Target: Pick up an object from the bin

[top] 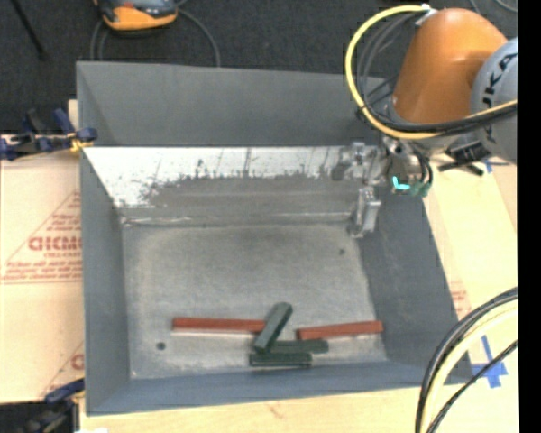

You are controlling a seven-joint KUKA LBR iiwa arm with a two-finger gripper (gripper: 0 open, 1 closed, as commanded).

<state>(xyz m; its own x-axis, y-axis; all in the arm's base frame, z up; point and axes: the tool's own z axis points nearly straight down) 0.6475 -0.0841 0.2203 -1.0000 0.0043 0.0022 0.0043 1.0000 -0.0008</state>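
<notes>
**Bin** (pixel 104 269): grey metal with sloped walls. The far wall is scuffed pale along the upper middle of the frame. No writing can be read on it.

**Arm**: enters from the upper right of the frame.
- The orange cover (pixel 442 61) sits domed over the wrist, ringed by a yellow cable (pixel 353 70).
- A white link (pixel 498 72) at the right edge bears black capital letters, cut off by the edge and not readable as a word.
- The wrist is bent so that the tool points down into the bin.

**Gripper** (pixel 366 216): a bare metal assembly hanging in the bin's upper right corner, close to where the far and right walls meet. A small teal spot shows just to its right. Whether it is open or closed cannot be told.

**Contents**: all lie in the lower part of the frame, along the near wall.
- The long red-brown stick (pixel 216 326) lies level, left of centre.
- The short red-brown stick (pixel 340 331) lies level at lower right, nearly straight below the gripper in the frame, and is the closest piece to it.
- The tilted dark green bar (pixel 274 324) lies slanted between the two sticks, touching the long one.
- The flat dark green bar (pixel 281 359) lies level, just below the tilted one and touching it.
- A dark speck (pixel 160 346) sits at lower left.

**Relation**: the whole cluster lies well apart from the gripper, with open bin floor between them.
</notes>
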